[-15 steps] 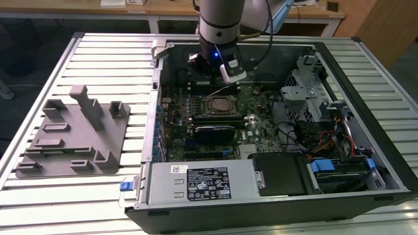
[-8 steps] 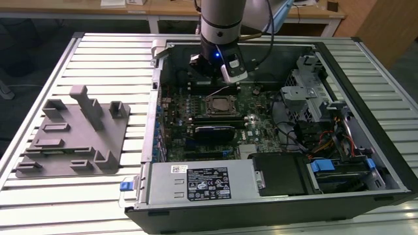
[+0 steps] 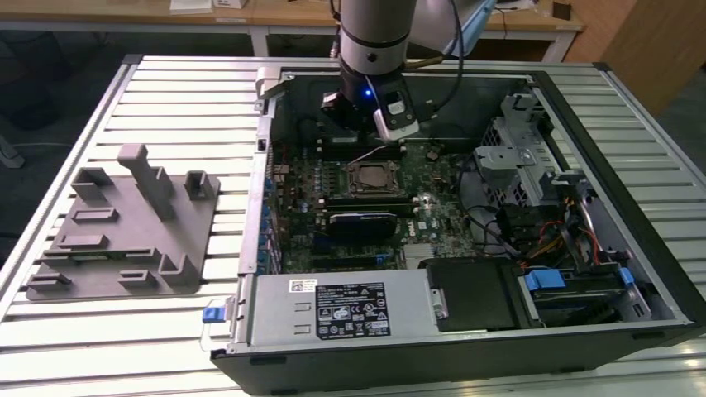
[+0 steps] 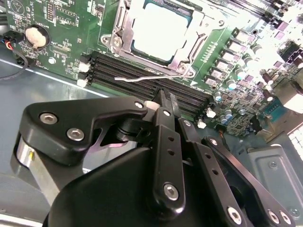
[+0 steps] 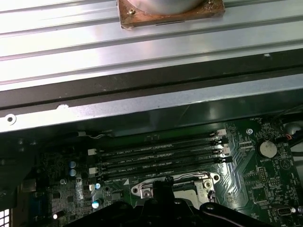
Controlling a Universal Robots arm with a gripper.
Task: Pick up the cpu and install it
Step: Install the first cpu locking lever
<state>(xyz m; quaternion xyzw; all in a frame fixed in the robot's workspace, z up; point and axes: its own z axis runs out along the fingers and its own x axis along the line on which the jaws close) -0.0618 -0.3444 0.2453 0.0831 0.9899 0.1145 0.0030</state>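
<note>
The cpu (image 3: 369,176) lies flat in the motherboard socket, its shiny silver top (image 4: 161,28) framed by the metal socket bracket (image 4: 189,52). My gripper (image 3: 355,141) hangs inside the open computer case, just behind the socket and over the memory slots (image 4: 156,87). Its two black fingers (image 4: 163,118) are pressed together with nothing between them; the gripper (image 4: 166,98) is shut and a little apart from the cpu. In the first wrist view the gripper (image 5: 163,182) covers part of the socket bracket (image 5: 201,182). A thin wire socket lever (image 4: 142,78) sticks out beside the bracket.
The case's metal walls (image 3: 264,149) ring the motherboard. A drive cage with cables (image 3: 530,174) stands at the exterior view's right and a power supply (image 3: 331,306) at the front. A grey fixture block (image 3: 121,227) sits on the slatted table at the exterior view's left.
</note>
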